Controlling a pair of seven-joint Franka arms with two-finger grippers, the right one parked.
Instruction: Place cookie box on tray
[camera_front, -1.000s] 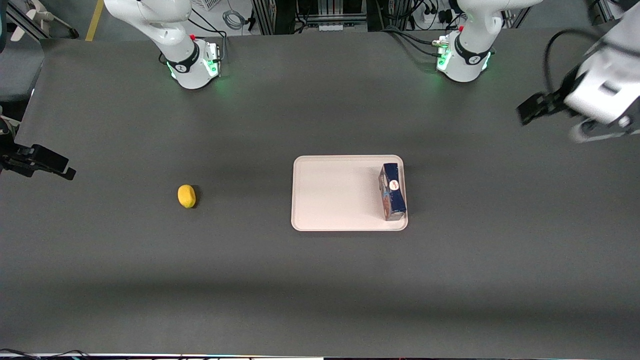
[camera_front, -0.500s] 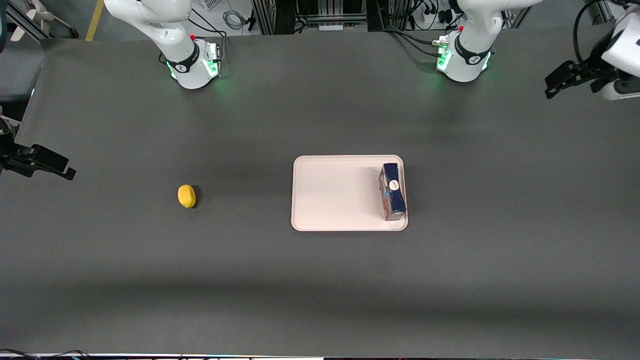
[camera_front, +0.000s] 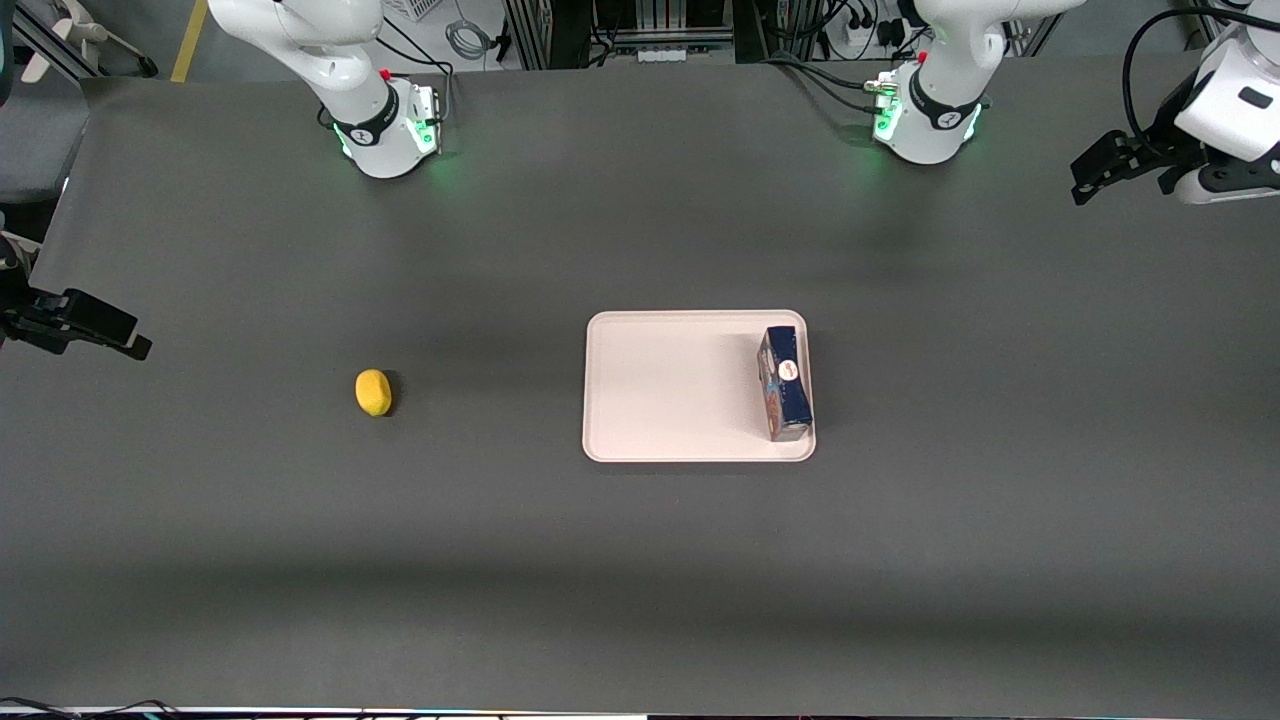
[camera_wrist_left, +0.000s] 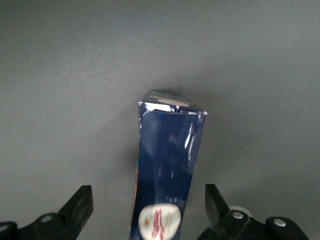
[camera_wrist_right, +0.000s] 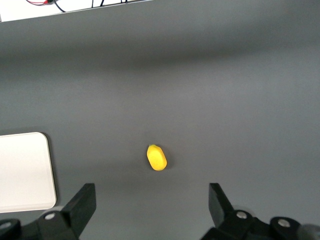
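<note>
The navy cookie box (camera_front: 785, 384) lies on the pale pink tray (camera_front: 670, 385), along the tray's rim toward the working arm's end. My left gripper (camera_front: 1088, 172) hangs high near the working arm's end of the table, well away from the tray and farther from the front camera than it. In the left wrist view the gripper (camera_wrist_left: 148, 192) is open. The cookie box (camera_wrist_left: 167, 160) shows there between the spread fingertips (camera_wrist_left: 82, 196) with a gap on each side, and grey surface lies around it.
A small yellow rounded lump (camera_front: 372, 391) (camera_wrist_right: 157, 157) rests on the grey table toward the parked arm's end. The two arm bases (camera_front: 925, 115) stand along the table edge farthest from the front camera.
My left gripper has swung away from the front camera and toward the table's end, then settled. The cookie box and tray have not moved.
</note>
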